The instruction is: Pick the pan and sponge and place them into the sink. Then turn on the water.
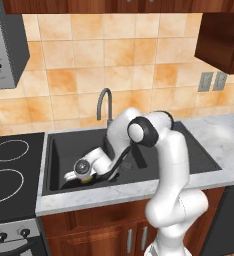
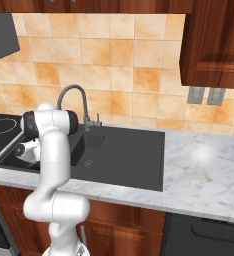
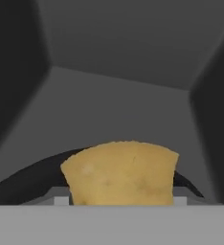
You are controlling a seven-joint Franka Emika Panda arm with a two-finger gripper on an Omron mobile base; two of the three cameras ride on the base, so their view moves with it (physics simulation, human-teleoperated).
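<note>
The sponge (image 1: 87, 176) shows from the left base view as a small yellow spot just under the gripper (image 1: 84, 175), down in the large basin of the sink (image 1: 54, 150), with the dark rim of the pan (image 1: 71, 176) beside it. I judge the sponge light, soft and squashy, best pinched across its short sides; the pan looks rigid and heavier, best taken by its handle.

In the right base view the matte grey sink (image 2: 124, 150) sits in a marbled tabletop (image 2: 204, 165), the gooseneck faucet (image 2: 71, 92) behind it, no stream falling.

In the hand view the sponge (image 3: 121, 172) looks porous and tan, between the fingers, the pan's black curve (image 3: 32, 179) behind. I cannot tell whether the fingers grip it.
</note>
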